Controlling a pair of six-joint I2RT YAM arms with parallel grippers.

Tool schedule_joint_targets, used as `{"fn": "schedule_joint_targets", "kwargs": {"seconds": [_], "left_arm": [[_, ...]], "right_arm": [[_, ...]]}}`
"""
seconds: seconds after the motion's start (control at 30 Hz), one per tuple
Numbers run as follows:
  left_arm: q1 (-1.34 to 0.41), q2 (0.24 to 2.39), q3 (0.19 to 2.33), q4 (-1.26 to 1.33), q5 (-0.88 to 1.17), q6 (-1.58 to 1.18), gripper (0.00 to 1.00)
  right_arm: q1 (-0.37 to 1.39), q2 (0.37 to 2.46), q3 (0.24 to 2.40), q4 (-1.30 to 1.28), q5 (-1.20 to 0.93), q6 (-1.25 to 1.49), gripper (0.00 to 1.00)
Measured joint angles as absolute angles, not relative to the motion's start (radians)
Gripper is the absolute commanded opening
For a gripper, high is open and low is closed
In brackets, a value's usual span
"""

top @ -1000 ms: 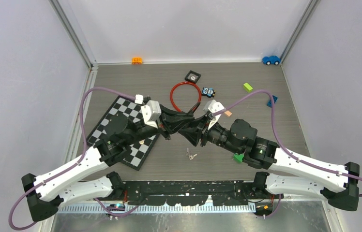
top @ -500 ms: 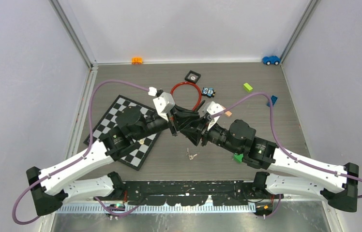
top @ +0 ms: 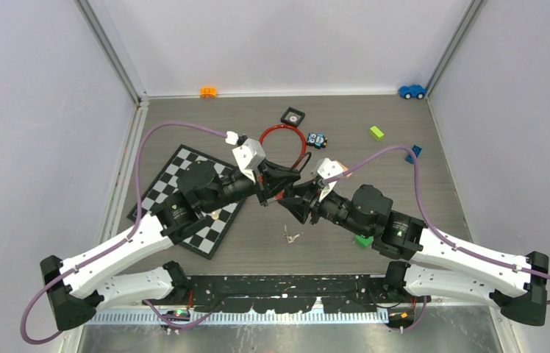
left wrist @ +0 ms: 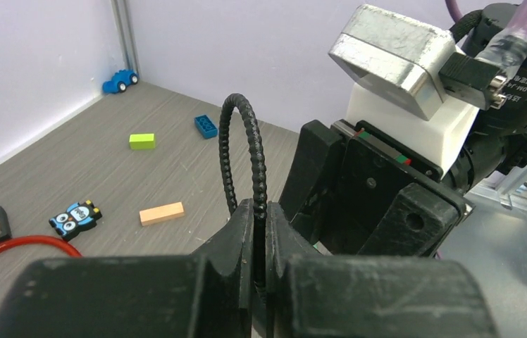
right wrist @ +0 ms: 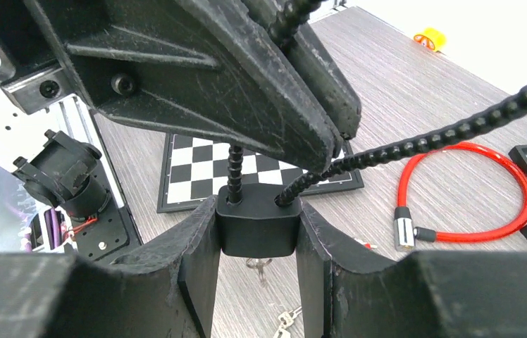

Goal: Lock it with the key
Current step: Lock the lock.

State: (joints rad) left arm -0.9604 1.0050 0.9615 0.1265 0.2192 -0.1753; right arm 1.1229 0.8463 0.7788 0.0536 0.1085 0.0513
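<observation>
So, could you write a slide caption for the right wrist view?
Right gripper clamps the black lock body; left gripper pinches its beaded cable.

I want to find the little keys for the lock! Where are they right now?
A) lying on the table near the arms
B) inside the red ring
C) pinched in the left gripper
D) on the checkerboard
A: the keys lie loose on the table, while the left gripper pinches the black cable and the right gripper clamps the lock body.
</observation>
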Motion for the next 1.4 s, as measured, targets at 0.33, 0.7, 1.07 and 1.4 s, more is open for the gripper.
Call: {"fn": "schedule_joint_targets", "kwargs": {"seconds": [0.33, 0.7, 1.07, 1.4], "left_arm": [[-0.934, 0.989, 0.899, 0.168, 0.272, -0.181, 0.00], [-0.931, 0.979, 0.879, 0.209, 0.299, -0.218, 0.10], [-0.923, 0.977, 0.881, 0.162, 0.321, -0.243, 0.40], [-0.918, 0.950, 0.882, 0.163, 0.292, -0.248, 0.68]], "right_arm": [[1.125, 0.846, 0.768, 0.017, 0.137, 0.071, 0.01], [1.126, 0.846, 0.768, 0.020, 0.148, 0.081, 0.01], [1.124, 0.829, 0.770, 0.077, 0.190, 0.059, 0.01], [1.126, 0.820, 0.770, 0.099, 0.197, 0.059, 0.01]]}}
